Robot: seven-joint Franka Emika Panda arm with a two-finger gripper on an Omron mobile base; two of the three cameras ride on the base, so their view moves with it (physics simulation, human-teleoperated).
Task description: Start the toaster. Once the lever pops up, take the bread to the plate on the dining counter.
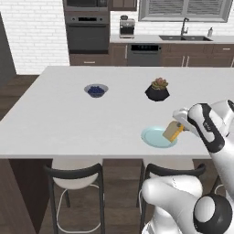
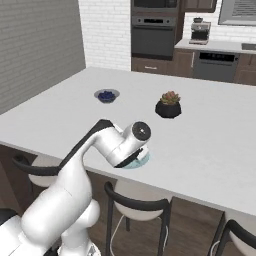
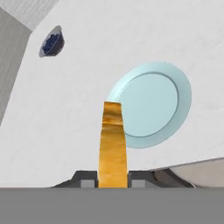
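The pincer (image 1: 179, 124) is squeezing the bread (image 1: 172, 131) by one edge, so the slice is sticking out in front of it. In the hand view the bread (image 3: 113, 144) is showing its thin golden crust, pinched between the two dark tips. It is hanging just over the near rim of the plate (image 1: 153, 138), and I cannot tell if it is touching it. Holding it by the edge is probably leaving room for the slice to lie down flat on the plate.

The plate is sitting near the front edge of the dining counter (image 1: 68, 119), likely so the arm can reach it. A bowl of blue berries (image 1: 96, 90) and a small potted plant (image 1: 157, 90) are sitting farther back, well apart from the plate.

No words or labels are showing clearly enough to read.
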